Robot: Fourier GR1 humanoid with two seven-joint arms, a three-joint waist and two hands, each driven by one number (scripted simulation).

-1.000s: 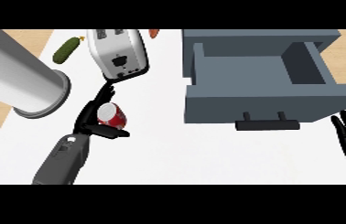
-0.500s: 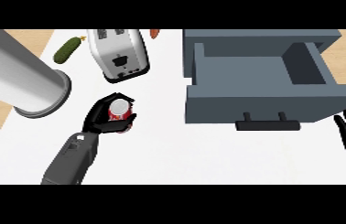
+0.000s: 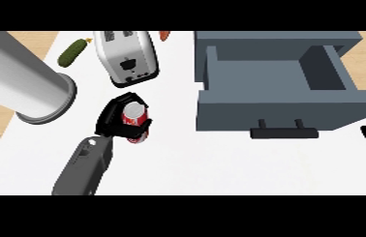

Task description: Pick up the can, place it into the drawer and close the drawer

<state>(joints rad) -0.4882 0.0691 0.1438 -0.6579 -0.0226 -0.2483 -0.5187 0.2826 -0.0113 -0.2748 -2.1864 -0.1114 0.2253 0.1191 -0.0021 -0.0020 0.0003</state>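
The left hand curls round the upright red can left of the worktop's middle. Behind it, by the far edge, lie a toaster and a cucumber. A grey cylinder fills the left edge. The grey drawer stands open at the right, its handle facing the near edge. A sliver of the right hand shows at the right edge.

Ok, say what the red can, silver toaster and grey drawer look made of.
Red can: likely metal, silvery top. Silver toaster: apparently polished metal, pale sheen on its sides. Grey drawer: matt, even blue-grey; painted wood or metal, cannot tell.
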